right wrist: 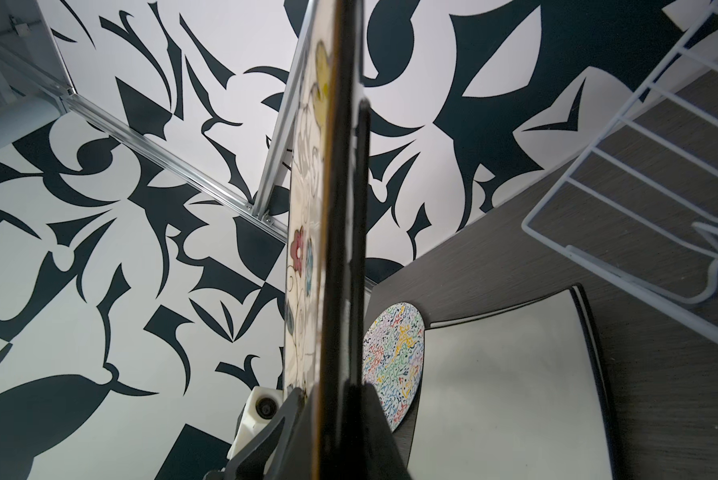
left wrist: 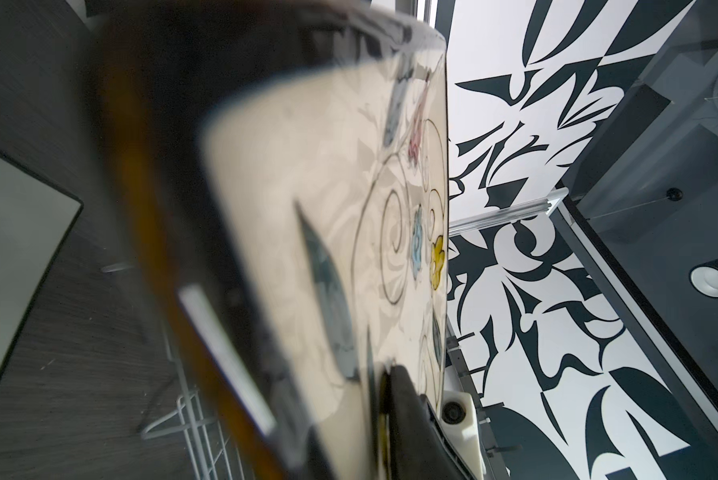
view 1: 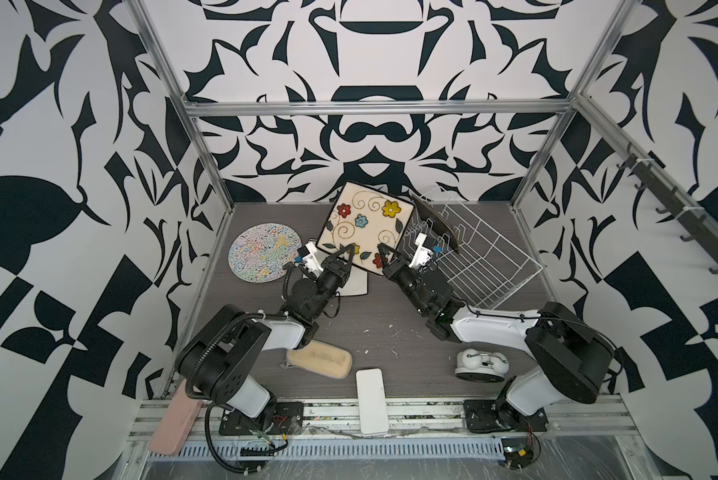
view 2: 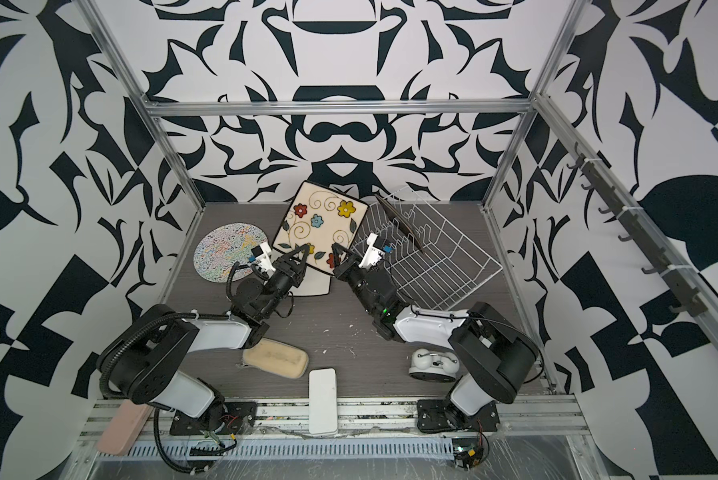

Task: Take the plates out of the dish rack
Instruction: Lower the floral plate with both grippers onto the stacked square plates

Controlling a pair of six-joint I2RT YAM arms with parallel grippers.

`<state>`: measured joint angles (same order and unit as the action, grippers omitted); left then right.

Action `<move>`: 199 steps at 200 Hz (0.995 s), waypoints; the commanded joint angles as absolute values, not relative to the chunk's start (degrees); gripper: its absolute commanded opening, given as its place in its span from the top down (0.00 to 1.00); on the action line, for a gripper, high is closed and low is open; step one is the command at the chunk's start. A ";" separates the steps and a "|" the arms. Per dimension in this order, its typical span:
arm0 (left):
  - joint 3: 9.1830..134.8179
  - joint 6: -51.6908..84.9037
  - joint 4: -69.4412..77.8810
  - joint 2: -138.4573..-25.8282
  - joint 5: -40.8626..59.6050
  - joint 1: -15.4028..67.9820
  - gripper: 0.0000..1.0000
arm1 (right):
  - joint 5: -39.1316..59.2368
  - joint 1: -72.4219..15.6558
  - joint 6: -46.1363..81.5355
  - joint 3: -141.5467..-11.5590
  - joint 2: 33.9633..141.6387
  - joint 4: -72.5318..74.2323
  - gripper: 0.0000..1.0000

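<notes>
Grey wood-grain table (view 1: 390,332), black-and-white patterned walls all round. Dish rack (view 1: 486,266) sits on the far right part of the table, turned at an angle; using it as my reference. One dark plate (view 1: 434,222) stands on edge among its prongs at the far end. Flowered plate (view 1: 365,220) is outside the rack, just left of it, up off the table and tilted back, so the flower face shows in both top views. I have it by its near edge with both pincers. My right pincer (view 1: 383,250) is clamped on the rim at the end nearest the rack; the right wrist view shows the plate edge-on with a finger on either side. My left pincer (view 1: 347,248) is closed on the same edge, further from the rack. White-backed square plate (view 1: 356,284) lies white side up on the table below the held one, left of the rack. Round squiggle plate (view 1: 259,254) lies flat further left, well apart from the rack. Sponge (view 1: 320,359) and white block (view 1: 372,401) sit toward the front, well clear of the rack.
</notes>
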<state>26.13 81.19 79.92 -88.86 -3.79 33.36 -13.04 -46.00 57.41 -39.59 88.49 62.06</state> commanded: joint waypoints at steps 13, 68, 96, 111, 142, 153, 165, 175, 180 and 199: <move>26.46 79.74 81.74 -88.07 -4.39 33.13 0.91 | -11.59 -46.13 57.05 -44.20 85.39 78.95 1.00; 26.10 80.06 81.74 -87.81 -4.99 33.09 1.00 | -9.52 -46.10 56.95 -44.12 85.00 78.18 0.96; 25.24 79.86 81.78 -86.95 -5.90 33.08 1.00 | -9.09 -45.90 57.14 -44.17 84.25 76.17 0.89; 24.77 79.77 81.75 -86.36 -6.48 33.02 1.00 | -9.08 -45.89 57.22 -44.11 83.69 74.33 0.81; 23.84 80.57 81.76 -86.22 -6.76 32.44 1.00 | -9.14 -45.60 57.39 -43.73 82.34 71.16 0.62; 23.52 80.96 81.69 -86.14 -6.93 32.18 1.00 | -9.14 -45.48 57.35 -43.45 81.93 70.74 0.53; 23.14 81.01 81.73 -85.70 -7.10 31.97 1.00 | -9.03 -45.30 57.22 -43.12 81.36 70.43 0.44; 22.94 81.03 81.74 -85.40 -7.20 31.90 1.00 | -9.13 -45.12 57.15 -42.86 80.89 69.78 0.36; 22.81 81.03 81.67 -85.27 -7.16 31.81 1.00 | -9.20 -45.11 57.13 -42.68 80.68 69.46 0.34; 22.27 81.12 81.74 -84.56 -7.42 31.56 1.00 | -9.55 -44.98 57.11 -42.11 79.86 68.40 0.24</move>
